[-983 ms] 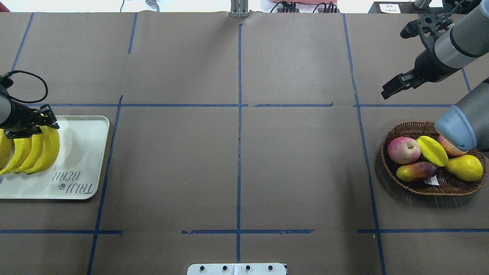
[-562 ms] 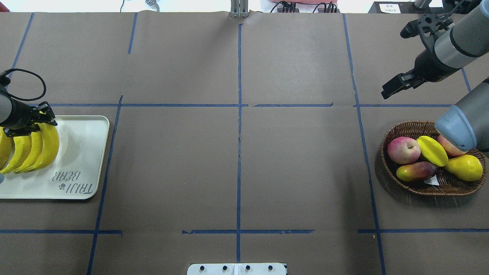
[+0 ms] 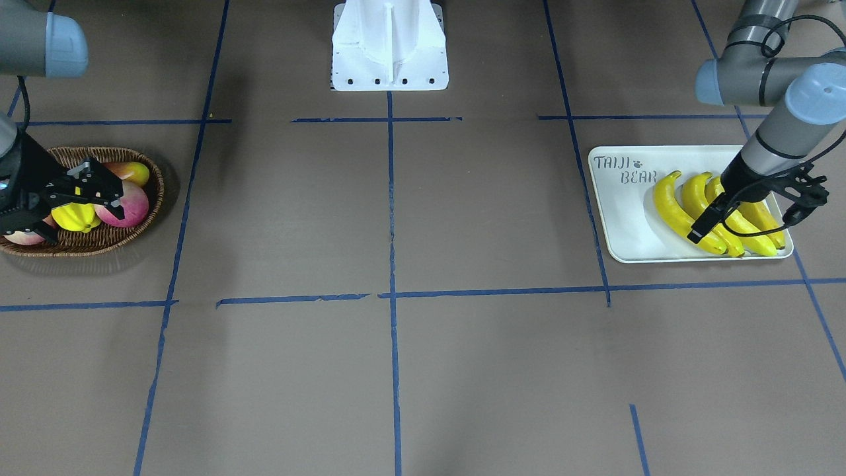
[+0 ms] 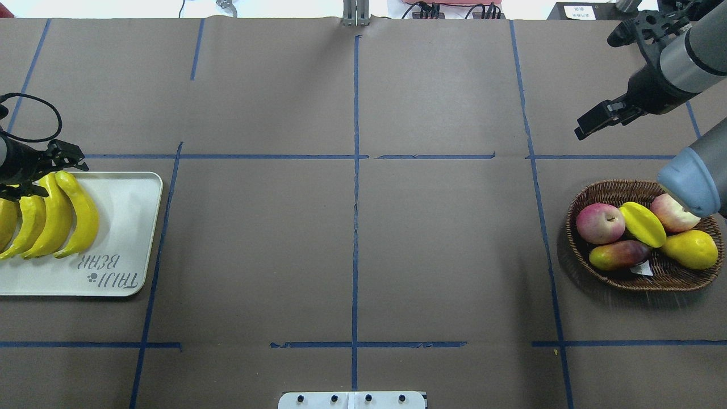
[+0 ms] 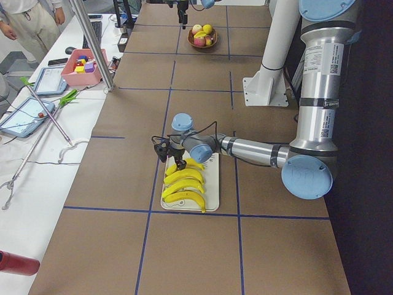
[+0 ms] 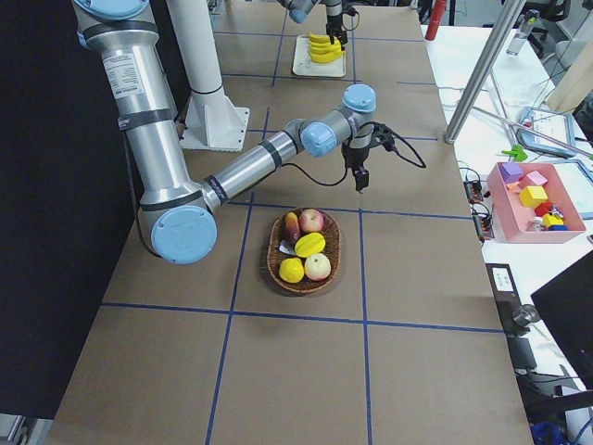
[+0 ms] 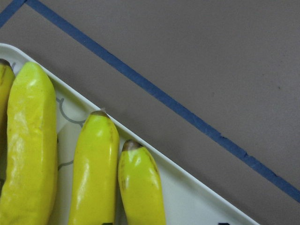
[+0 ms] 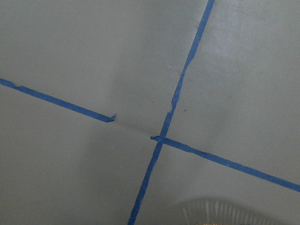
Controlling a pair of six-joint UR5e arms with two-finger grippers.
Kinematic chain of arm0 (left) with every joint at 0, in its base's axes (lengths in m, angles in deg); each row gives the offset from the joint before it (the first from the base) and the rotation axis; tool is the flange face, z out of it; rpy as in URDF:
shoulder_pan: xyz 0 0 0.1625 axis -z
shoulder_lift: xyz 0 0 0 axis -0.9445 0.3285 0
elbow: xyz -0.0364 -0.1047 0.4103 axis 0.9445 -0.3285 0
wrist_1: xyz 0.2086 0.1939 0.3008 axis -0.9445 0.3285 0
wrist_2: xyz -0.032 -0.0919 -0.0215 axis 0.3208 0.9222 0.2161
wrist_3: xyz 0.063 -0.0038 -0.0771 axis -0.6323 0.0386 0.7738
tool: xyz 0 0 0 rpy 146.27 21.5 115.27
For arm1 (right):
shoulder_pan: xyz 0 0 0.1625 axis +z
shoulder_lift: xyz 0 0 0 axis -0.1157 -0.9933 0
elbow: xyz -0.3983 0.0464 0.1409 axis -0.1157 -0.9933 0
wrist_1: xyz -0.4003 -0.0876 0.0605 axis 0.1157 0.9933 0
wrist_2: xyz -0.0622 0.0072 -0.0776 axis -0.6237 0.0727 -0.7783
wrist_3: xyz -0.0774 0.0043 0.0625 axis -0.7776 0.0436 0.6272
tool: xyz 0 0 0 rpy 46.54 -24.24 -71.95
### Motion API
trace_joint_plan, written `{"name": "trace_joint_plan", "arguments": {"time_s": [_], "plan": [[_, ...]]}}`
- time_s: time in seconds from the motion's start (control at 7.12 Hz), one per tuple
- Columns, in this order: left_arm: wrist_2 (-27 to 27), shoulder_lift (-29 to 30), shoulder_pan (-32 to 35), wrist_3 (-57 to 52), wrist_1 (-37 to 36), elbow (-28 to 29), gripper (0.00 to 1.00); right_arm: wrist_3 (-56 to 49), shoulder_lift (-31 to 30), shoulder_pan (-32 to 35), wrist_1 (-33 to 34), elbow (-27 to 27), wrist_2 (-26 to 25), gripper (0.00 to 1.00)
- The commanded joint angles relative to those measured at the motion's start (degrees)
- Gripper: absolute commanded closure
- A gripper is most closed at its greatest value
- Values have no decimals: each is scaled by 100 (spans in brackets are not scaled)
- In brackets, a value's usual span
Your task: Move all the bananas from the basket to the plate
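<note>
**Left gripper lifted clear of the bananas on the plate**

Since the earlier overhead frames the left gripper has drawn back from the fruit toward the plate's far edge, and the outermost banana now lies uncovered; the right gripper has risen slightly toward the table's far side.

Four bananas lie side by side on the plate, touching, curved the same way, filling the half away from the "TAIJI BEAR" lettering. The left gripper hovers above their tips with its jaws apart and holds nothing. The basket holds five pieces of fruit: two red-and-yellow apples, one starfruit, one yellow pear and one reddish mango. No banana shows in it. The right gripper hangs over bare table beyond the basket, empty, its jaws wide apart.

The table is covered in brown paper marked with blue tape lines. Beside it stands a white bench with a pink bin of coloured blocks.
</note>
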Motion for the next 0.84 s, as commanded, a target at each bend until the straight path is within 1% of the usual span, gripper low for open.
{"name": "trace_joint_plan", "arguments": {"time_s": [0.0,0.28,0.56,0.7], "plan": [[969,-13,969,-1603,-429,-51,0,-582,-277,475,39,10,295,1],[1043,-4,1665,-4148,-1455,-174,0,-1383,-629,941,75,-25,357,1],[1043,5,2210,-6730,-2859,-315,0,-2401,-823,1372,363,-104,384,1],[1043,14,2526,-7832,-3519,-315,0,-2919,-876,1635,530,-174,392,1]]}}
